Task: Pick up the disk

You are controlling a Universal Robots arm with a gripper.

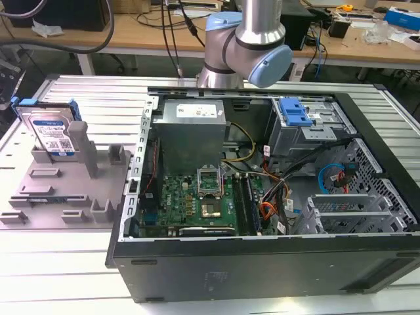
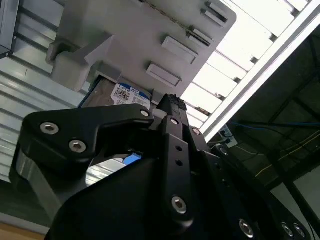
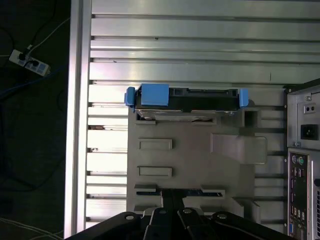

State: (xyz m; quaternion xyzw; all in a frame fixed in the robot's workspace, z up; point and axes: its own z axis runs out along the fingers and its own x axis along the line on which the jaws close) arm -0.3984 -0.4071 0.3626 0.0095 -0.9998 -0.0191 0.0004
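Observation:
The disk [image 1: 52, 134] stands upright in a slot of a grey plastic fixture [image 1: 72, 190] at the exterior view's left. It is silver with a blue-and-white label and blue side rails. The first wrist view looks down on the disk's [image 3: 185, 100] upper edge, between its blue rails. My gripper [image 3: 172, 194] hovers well above the fixture [image 3: 190, 150], over the edge farthest from the disk. It is shut, with nothing between its fingers. In the second wrist view the gripper [image 2: 171, 100] sits in front of the disk's label [image 2: 122, 94], clear of it.
An open black computer case [image 1: 262, 197] lies to the exterior view's right of the fixture, with a grey power supply [image 1: 193, 128] and a blue bracket [image 1: 295, 111] inside. My arm [image 1: 246, 39] rises behind the case. Ribbed aluminium table [image 3: 190, 45] surrounds the fixture.

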